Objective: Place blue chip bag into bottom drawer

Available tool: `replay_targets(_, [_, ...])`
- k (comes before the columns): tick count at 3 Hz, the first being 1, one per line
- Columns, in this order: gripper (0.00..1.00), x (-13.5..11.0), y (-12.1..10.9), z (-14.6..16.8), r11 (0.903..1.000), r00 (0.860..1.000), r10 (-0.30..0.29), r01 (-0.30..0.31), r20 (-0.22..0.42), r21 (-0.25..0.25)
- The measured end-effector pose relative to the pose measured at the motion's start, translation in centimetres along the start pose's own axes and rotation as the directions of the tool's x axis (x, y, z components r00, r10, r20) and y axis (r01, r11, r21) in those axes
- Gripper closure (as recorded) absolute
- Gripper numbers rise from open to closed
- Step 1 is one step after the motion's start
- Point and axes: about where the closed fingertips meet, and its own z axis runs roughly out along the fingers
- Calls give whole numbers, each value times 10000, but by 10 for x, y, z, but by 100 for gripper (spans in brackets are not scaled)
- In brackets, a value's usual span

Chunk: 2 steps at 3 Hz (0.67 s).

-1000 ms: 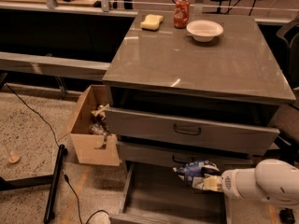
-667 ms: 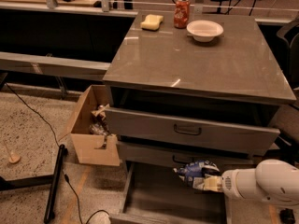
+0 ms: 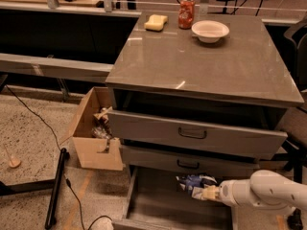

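arm (image 3: 271, 191): smooth glossy white shell, kinda fat rounded tube, bulges right behind the hand | wrist: narrower white collar | hand (image 3: 206, 193): small cream-yellowish stub at the arm's tip, sitting low over the bottom drawer (image 3: 163, 207)

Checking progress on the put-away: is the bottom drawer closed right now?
No, the bottom drawer is pulled out, with the end effector holding the blue chip bag over its floor.
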Motion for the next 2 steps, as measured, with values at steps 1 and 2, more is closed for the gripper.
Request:
replay_targets(1, [100, -5, -17, 51, 9962, 9989, 164, -200, -429, -847])
replay_targets(2, [100, 6, -38, 113, 9869, 9961, 255, -386, -844, -1565])
